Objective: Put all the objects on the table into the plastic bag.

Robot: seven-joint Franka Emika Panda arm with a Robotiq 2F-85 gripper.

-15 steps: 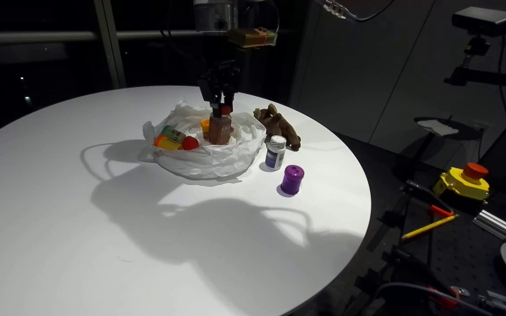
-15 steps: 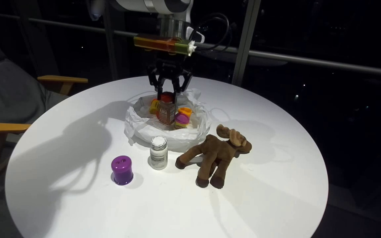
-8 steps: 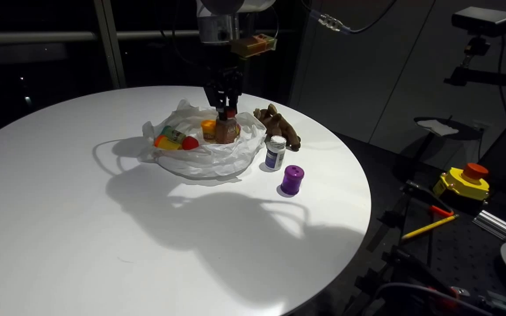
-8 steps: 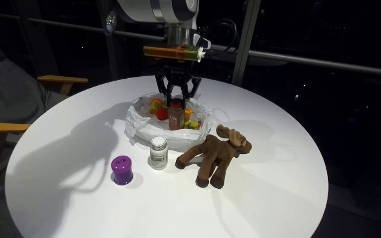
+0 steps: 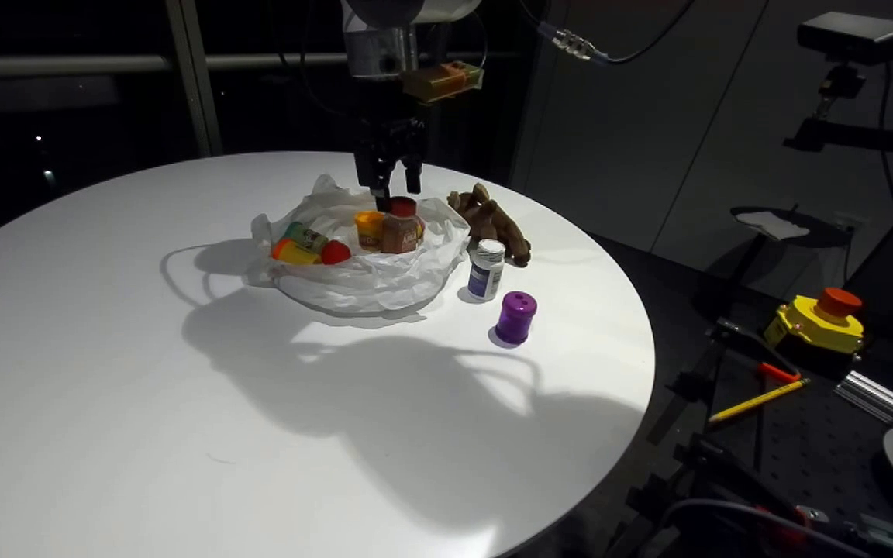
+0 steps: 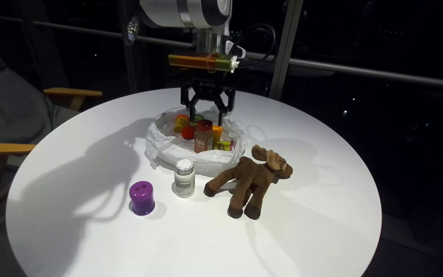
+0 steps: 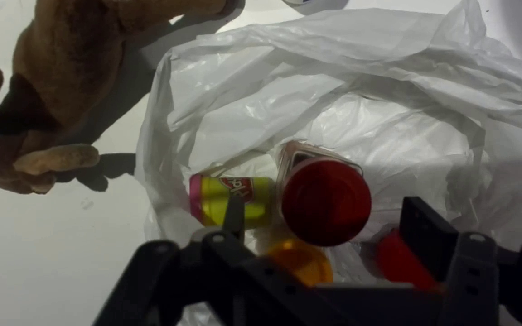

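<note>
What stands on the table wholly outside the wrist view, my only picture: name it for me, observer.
Observer: A purple container; in both exterior views it stands farther from the plastic bag than the white bottle does.
Operator: Now name something inside the bag that my picture lacks.
Observer: A green can; an exterior view shows it lying beside the yellow cup.

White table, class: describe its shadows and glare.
In both exterior views, broad shadows cross the white table; in an exterior view, glare brightens its near edge; in the wrist view, dark shadow lies between the plush moose and plastic bag.
</note>
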